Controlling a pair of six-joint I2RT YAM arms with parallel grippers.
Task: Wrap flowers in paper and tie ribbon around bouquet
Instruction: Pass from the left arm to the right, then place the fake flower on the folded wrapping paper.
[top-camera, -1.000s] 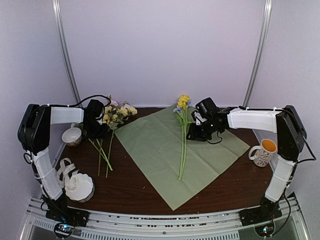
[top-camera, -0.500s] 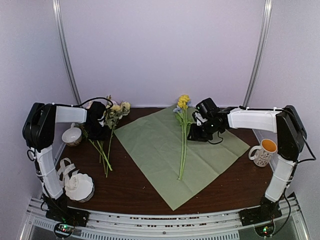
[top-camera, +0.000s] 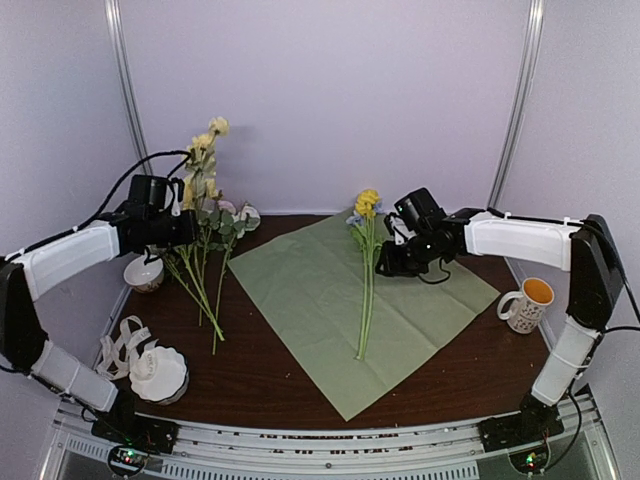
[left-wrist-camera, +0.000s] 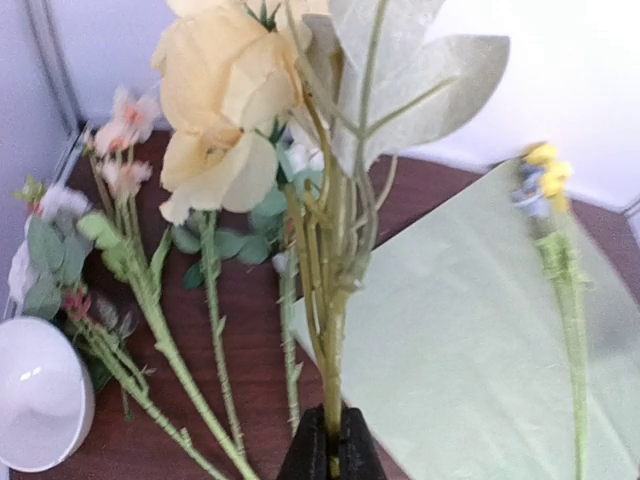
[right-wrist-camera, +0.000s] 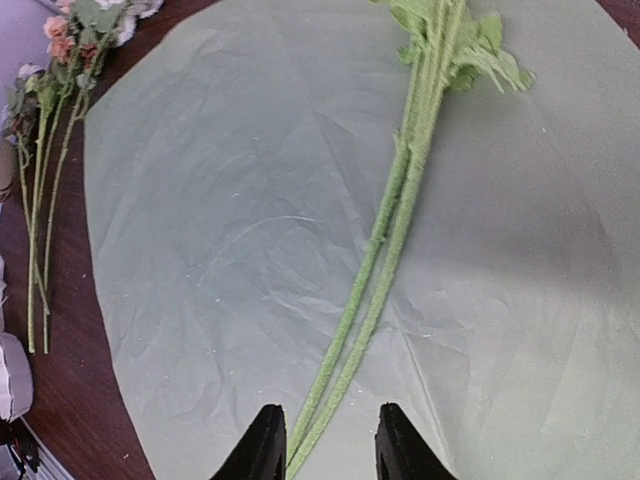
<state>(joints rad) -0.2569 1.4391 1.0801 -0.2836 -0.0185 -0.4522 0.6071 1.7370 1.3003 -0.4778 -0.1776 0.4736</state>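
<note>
Upper left: left hand (left-wrist-camera: 328, 445), clenched on yellow-flowered green stem (left-wrist-camera: 328, 330), has raised it off brown desk (top-camera: 250, 372); sage-green paper sheet (top-camera: 315, 290) next. Right hand (right-wrist-camera: 328, 420) released.

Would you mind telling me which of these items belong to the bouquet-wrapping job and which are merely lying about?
For the job: green paper, flowers lying on it, lifted yellow stem, loose stems beside the paper, cream ribbon.
Lying about: scalloped bowl, white cup, mug.
</note>
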